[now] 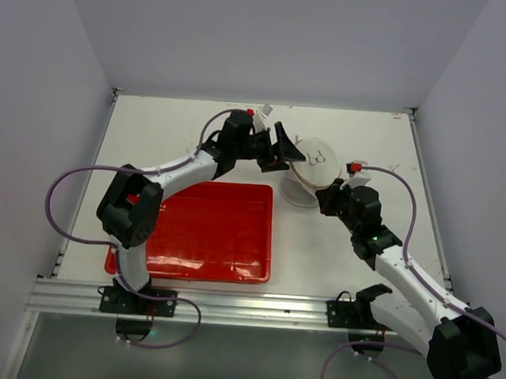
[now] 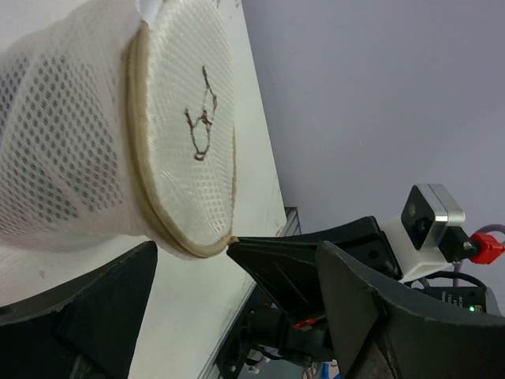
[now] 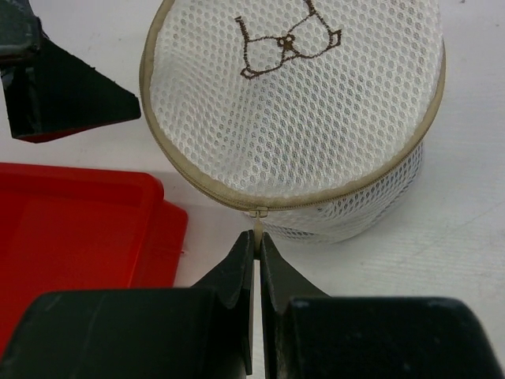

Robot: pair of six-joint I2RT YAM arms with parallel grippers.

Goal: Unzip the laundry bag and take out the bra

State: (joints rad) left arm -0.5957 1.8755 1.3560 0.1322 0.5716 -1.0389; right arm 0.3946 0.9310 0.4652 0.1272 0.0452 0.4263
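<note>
The laundry bag is a round whitish mesh pouch with a beige zipped rim and a brown stitched mark on its lid; it lies tipped on the table. My right gripper is shut on the bag's small zipper pull at the near rim. My left gripper stands open beside the bag's rim, its fingers wide apart and holding nothing. In the top view the left gripper is at the bag's left and the right gripper at its lower right. The bra is hidden.
A red tray lies on the white table, left of the bag and in front of the left arm; its corner is close to my right fingers. Grey walls enclose the table on three sides.
</note>
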